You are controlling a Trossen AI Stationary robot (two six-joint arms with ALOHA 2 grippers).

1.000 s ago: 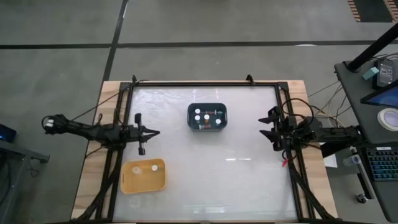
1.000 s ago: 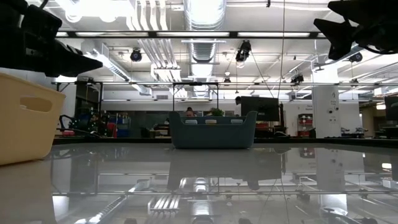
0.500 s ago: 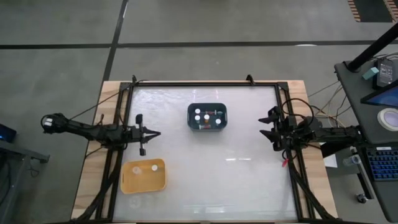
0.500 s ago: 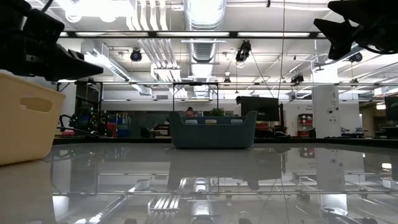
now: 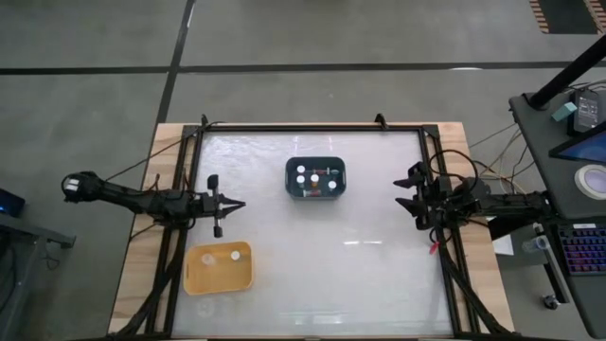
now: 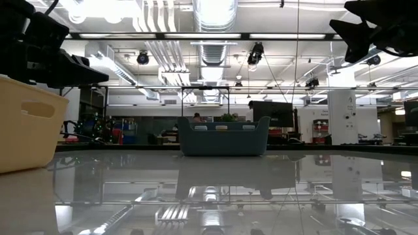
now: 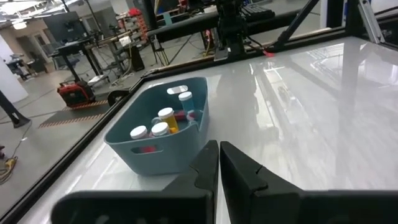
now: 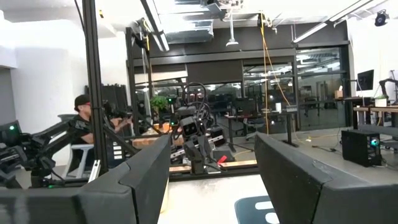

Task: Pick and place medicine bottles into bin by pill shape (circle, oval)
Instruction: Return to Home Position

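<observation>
Several white-capped medicine bottles [image 5: 313,179] stand in the dark blue bin [image 5: 293,179] at the table's far middle. They also show in the left wrist view [image 7: 163,121]. Two more bottles [image 5: 222,255] lie in the yellow bin [image 5: 244,277] at the near left. My left gripper [image 5: 235,204] is shut and empty, hovering near the left edge just beyond the yellow bin, its fingers [image 7: 219,163] pointing toward the blue bin [image 7: 149,149]. My right gripper [image 5: 405,189] is open and empty at the table's right edge.
Black frame rails [image 5: 308,128] run round the glossy white table top. The table's near middle and right show bare white surface [image 5: 360,275]. A person sits in the room beyond the table [image 8: 84,118].
My left gripper has sunk a little and stays shut. The bins, the bottles and my right gripper have kept still.
</observation>
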